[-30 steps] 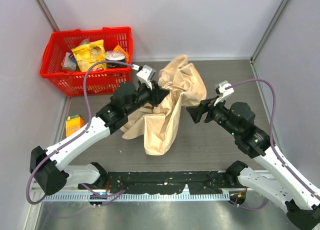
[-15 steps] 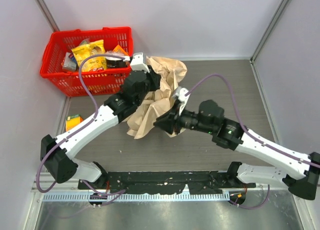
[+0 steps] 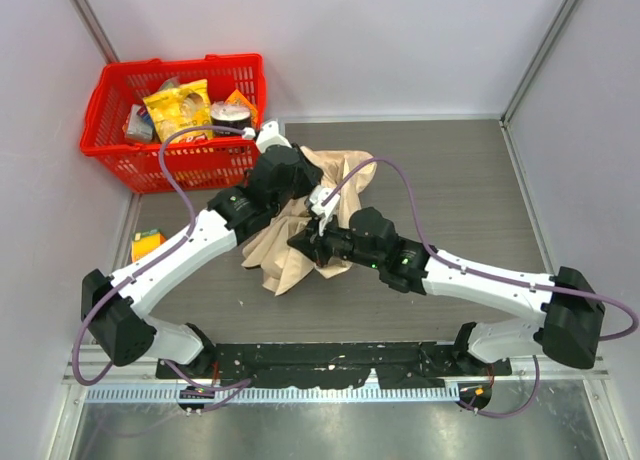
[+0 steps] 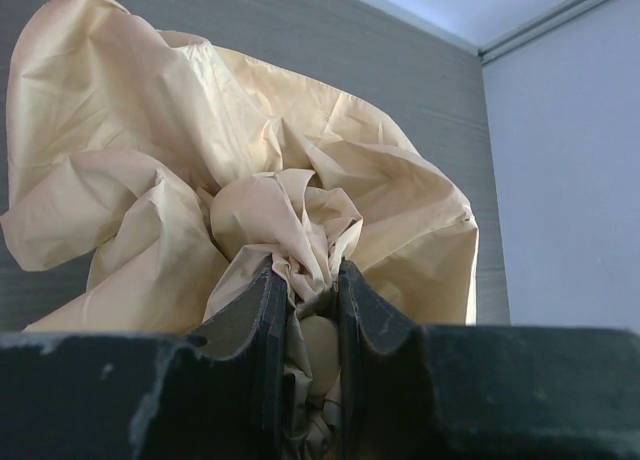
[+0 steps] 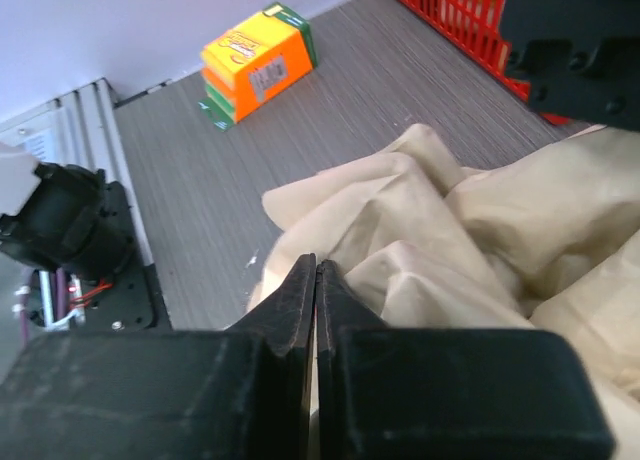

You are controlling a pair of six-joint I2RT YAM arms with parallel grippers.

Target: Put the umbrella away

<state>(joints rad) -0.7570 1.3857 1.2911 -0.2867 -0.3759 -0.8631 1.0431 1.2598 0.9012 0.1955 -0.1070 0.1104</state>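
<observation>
Main risk: the right gripper (image 5: 316,270) has its jaws pressed flat together at the edge of the fabric, and I can't tell if a fold is caught between them. If nothing is, pulling away leaves the cloth where it hangs. If only one thin layer is caught, it prob. slips out or drags the bundle sideways. The left gripper (image 4: 305,290) is narrow, clamped on a gathered wad of canopy w/ something pale and rounded low between the jaws, poss. the handle, not sure. With both arms crossing close over the bundle, opposing pulls could strain the cloth or bend ribs hidden inside. No shaft or ribs show, so any tug is blind as to where the stiff parts sit. The umbrella (image 3: 275,265) hangs crumpled from the left gripper over mid-table (image 3: 450,200), just beside the front right corner of the red basket (image 3: 180,165) and between the two grippers, not yet folded or wrapped. Fabric is thin, pale tan and slightly glossy, w/ sharp creases and puffy folds that hold air, so prob. slick and springy. The basket is rigid plastic lattice. An orange carton (image 5: 258,65), boxy w/ hard edges, sits well apart on the grey streaked tabletop.
</observation>
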